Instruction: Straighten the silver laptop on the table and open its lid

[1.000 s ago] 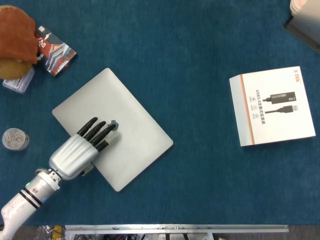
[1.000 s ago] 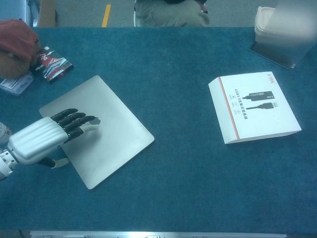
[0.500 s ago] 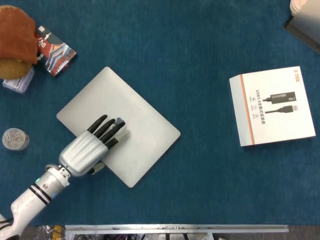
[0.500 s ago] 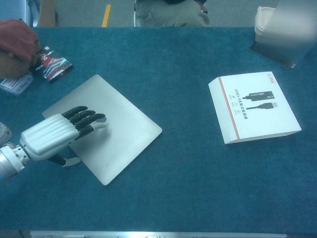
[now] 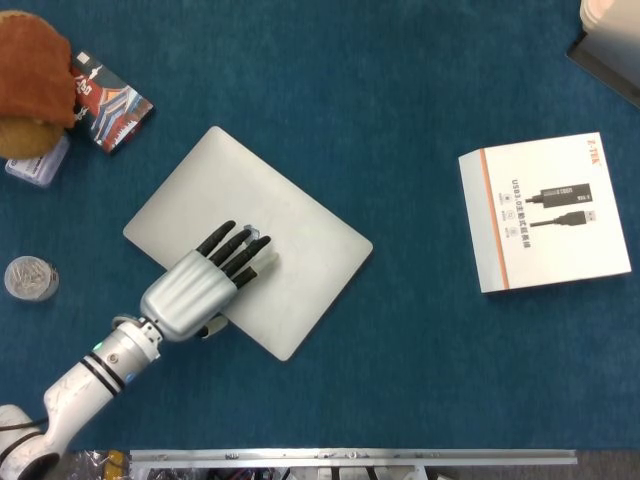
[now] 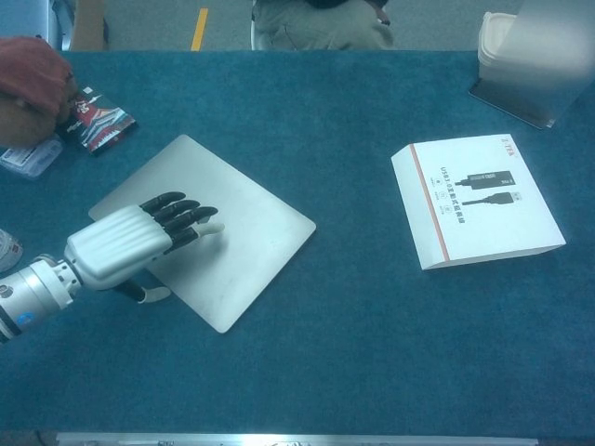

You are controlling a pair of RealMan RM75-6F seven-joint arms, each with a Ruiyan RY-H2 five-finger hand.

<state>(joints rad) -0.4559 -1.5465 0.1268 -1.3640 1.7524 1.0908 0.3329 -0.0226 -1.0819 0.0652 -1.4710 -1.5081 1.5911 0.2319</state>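
1. The table carries a dark blue cloth cover, and everything listed below rests on it.
2. The silver laptop lies left of centre with its lid closed. It sits skewed to the table edges, one corner pointing toward the near edge.
3. The white box, printed with a cable picture, lies flat at the right, well apart from the laptop.
4. My left hand lies palm down on the laptop's near-left part. Its fingers are stretched out side by side and press flat on the lid; they close around nothing. In the chest view the thumb hangs off the laptop's near-left edge.
5. A brown-orange soft item sits at the far left corner.
6. A red and black packet lies just right of that item, a short way from the laptop's far corner.
7. A clear plastic case lies partly under the brown item.
8. A small round silver object sits at the left edge, near my forearm.
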